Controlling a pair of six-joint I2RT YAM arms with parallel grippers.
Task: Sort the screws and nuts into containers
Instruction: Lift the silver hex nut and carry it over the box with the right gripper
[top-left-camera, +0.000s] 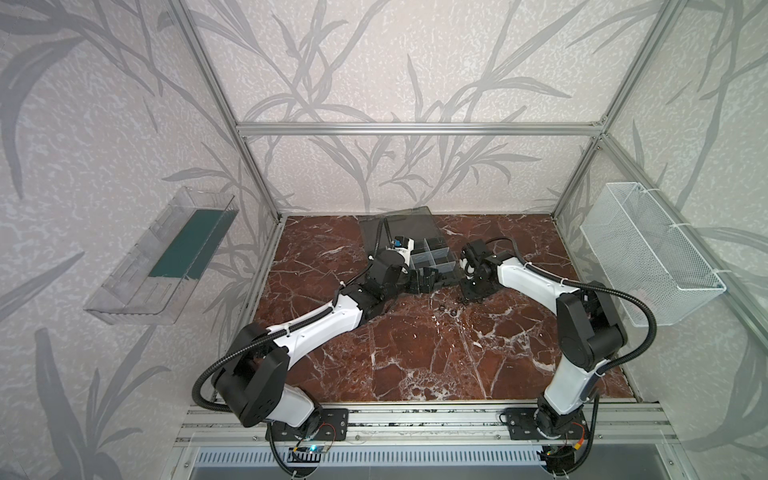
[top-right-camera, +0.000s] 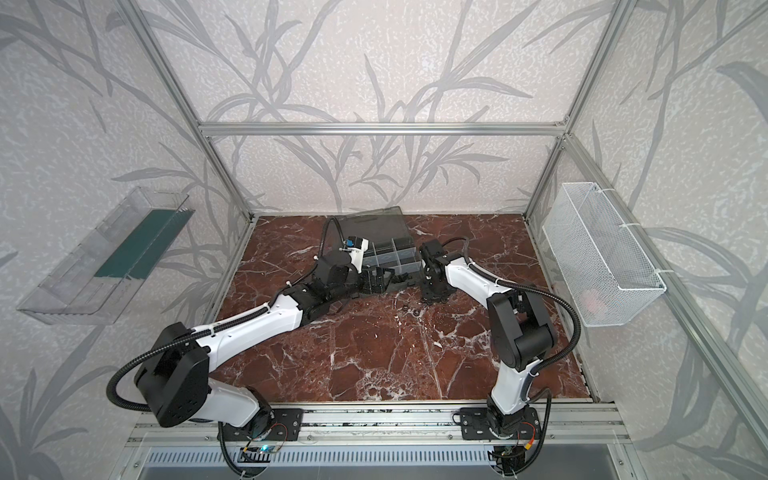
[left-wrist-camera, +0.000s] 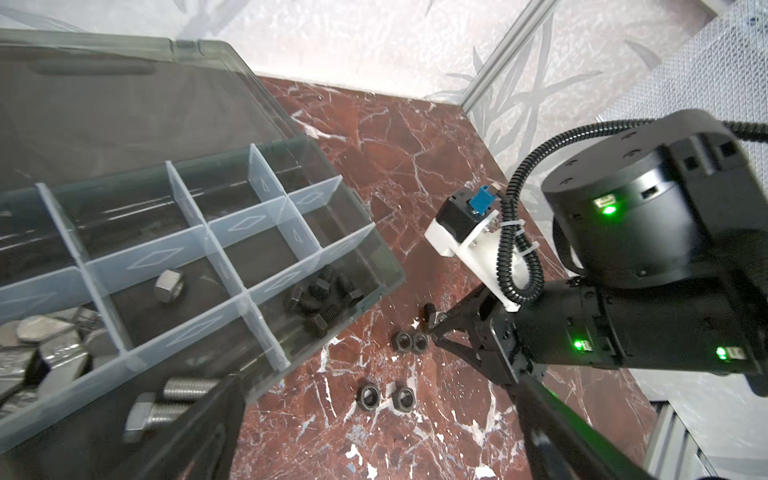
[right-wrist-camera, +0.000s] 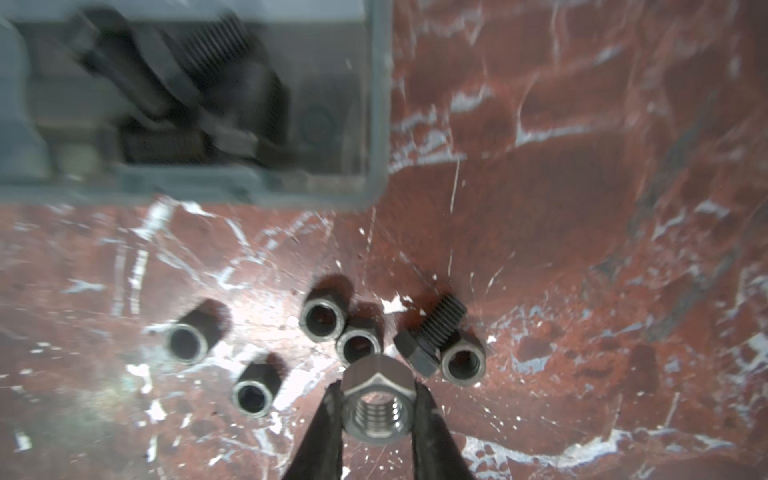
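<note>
The dark grey organizer case (top-left-camera: 432, 258) (left-wrist-camera: 374, 249) lies open at the back of the marble table. Its containers hold black bolts (left-wrist-camera: 324, 295), a silver hex nut (left-wrist-camera: 168, 284) and silver bolts (left-wrist-camera: 166, 399). My right gripper (right-wrist-camera: 377, 390) (top-left-camera: 473, 291) is shut on a silver hex nut (right-wrist-camera: 377, 409), just above the table beside the case's corner (right-wrist-camera: 374, 166). Several black nuts (right-wrist-camera: 322, 316) (left-wrist-camera: 369, 397) and a black bolt (right-wrist-camera: 432, 336) lie loose under it. My left gripper (left-wrist-camera: 380, 415) (top-left-camera: 424, 282) hangs open and holds nothing at the case's front edge, over two of the black nuts.
The smoky lid (top-left-camera: 395, 226) lies open behind the case. A clear wall tray (top-left-camera: 166, 257) hangs on the left wall. On the right wall hangs a white mesh basket (top-left-camera: 648, 257). Aluminium frame posts (top-left-camera: 266, 195) bound the table.
</note>
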